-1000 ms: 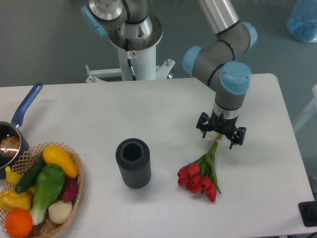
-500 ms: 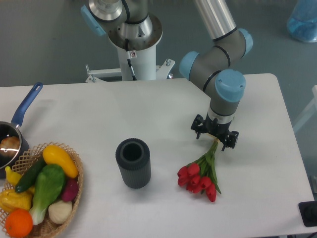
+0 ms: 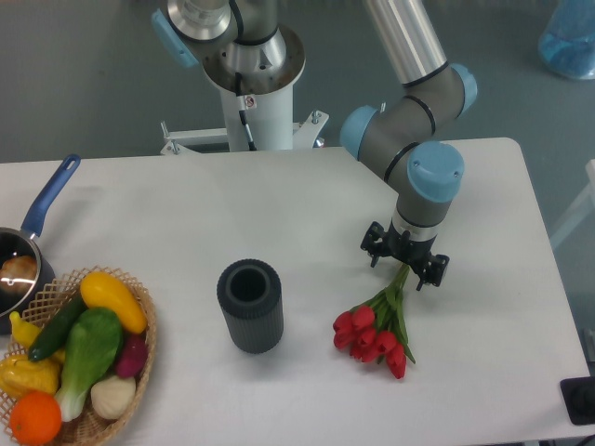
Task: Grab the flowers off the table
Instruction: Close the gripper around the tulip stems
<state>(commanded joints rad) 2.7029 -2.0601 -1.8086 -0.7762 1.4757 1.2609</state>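
While I look down from the fixed camera, the small bunch of red tulips with green stems (image 3: 382,327) lies flat on the large white rounded-corner table (image 3: 307,214), right of centre, long axis running from upper right to lower left: stem ends point up toward the arm, red heads point down-left toward the near edge. My black two-finger gripper (image 3: 405,259) sits right over the stem tips, fingers spread to either side of them; jaws look released, not clenched, and I can't tell if a pad touches the stems. Blue-jointed grey arm comes in from the upper right above it. Left of the heads, apart from them, stands a dark ribbed cylindrical cup (image 3: 250,305), upright, open top. Bare table between tulips and the right edge, also between the heads and the near edge. Far left: a woven wicker basket of plastic vegetables (image 3: 142,299) at the near-left corner, and a blue-handled metal saucepan (image 3: 37,223) just behind it, both well apart from the tulips.
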